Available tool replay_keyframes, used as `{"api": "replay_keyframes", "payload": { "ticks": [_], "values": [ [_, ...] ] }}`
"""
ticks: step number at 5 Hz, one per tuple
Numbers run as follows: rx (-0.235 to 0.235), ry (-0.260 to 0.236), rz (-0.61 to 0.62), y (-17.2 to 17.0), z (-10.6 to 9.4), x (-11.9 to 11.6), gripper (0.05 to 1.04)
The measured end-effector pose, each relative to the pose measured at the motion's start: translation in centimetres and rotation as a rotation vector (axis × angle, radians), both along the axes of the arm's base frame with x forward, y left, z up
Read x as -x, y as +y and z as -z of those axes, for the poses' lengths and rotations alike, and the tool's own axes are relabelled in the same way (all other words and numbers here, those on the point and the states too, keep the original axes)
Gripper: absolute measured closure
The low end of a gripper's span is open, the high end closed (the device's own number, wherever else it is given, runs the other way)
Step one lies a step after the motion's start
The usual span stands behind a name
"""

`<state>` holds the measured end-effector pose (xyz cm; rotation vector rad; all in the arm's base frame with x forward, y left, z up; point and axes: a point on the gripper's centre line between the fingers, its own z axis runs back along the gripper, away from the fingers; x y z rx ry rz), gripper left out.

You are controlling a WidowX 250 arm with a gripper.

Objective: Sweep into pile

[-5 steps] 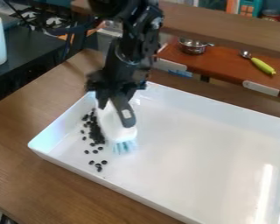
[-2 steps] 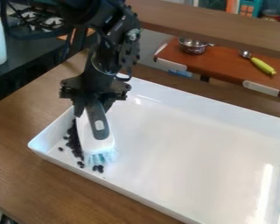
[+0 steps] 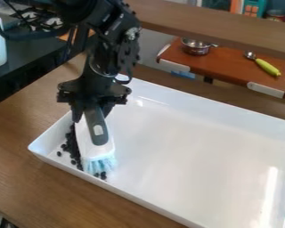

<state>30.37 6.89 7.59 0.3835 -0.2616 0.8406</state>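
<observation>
Brown wood-grain table [image 3: 26, 133] under and around the claw; beyond it, a reddish-brown shelf [image 3: 231, 67] with a small silver metal pot [image 3: 195, 47]. Below the claw, a shallow white rectangular tray [image 3: 198, 156].

Risks: small black beans [image 3: 71, 147] lie in a narrow band below the claw on the camera's left, between the tray's side wall and the brush. Pushing much farther that way could pin them against the wall or make some hop the rim. A few sit by the bristle tips, nearer the camera than the claw; they could slip round that end, since the bristles cover only so much. The brush could also twist if its edge catches the wall, being gripped high up.

Claw [image 3: 92, 113]: black, two-fingered, parted only by the handle's thickness; appears to pinch the dark grey handle of the white scrub brush [image 3: 96, 151]. Pale blue bristles [image 3: 99, 165] point down toward the tray floor. No contact seen between claw and beans.
</observation>
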Motion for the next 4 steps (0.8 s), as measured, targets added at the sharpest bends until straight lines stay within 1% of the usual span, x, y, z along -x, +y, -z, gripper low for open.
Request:
{"api": "replay_keyframes", "payload": {
  "ticks": [1, 2, 3, 4],
  "values": [
    [0.047, -0.052, 0.029, -2.8, -1.4, -1.5, 0.569],
    [0.07, -0.097, 0.092, -6.2, -3.7, -2.3, 0.569],
    [0.076, -0.1, 0.13, -7.7, -3.7, -2.3, 0.569],
    [0.078, -0.116, 0.189, -8.9, -3.3, -2.4, 0.569]
  ]
}}
